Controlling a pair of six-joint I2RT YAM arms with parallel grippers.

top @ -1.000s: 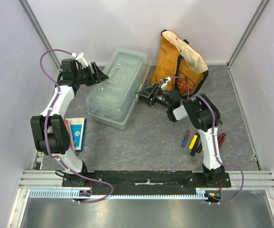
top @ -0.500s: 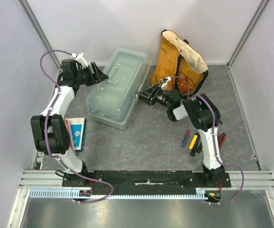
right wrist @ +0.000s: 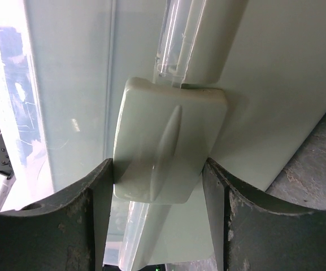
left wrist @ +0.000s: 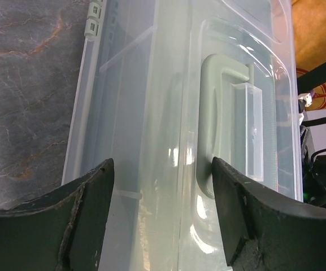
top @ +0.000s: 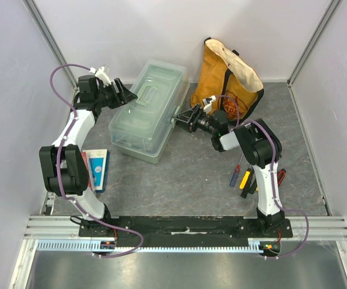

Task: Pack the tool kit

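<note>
The pale green toolbox [top: 146,111] lies closed under its clear lid [left wrist: 146,84] at the back left of the table. My left gripper [top: 127,96] grips the lid's left edge, its jaws [left wrist: 163,169] spread beside the green handle [left wrist: 211,124] with the edge between them. At the box's right end my right gripper [top: 181,116] is shut on the green latch [right wrist: 168,147]; in the right wrist view both fingers of the right gripper [right wrist: 158,169] press against the latch's sides. A few small hand tools [top: 240,176] lie on the table by the right arm.
A mustard-yellow tote bag [top: 230,78] stands just behind the right gripper. Flat red and blue packets [top: 98,168] lie at the front left beside the left arm. White walls with metal posts enclose the table on three sides.
My right gripper's jaws have narrowed onto the toolbox latch. The left arm has stayed still.
</note>
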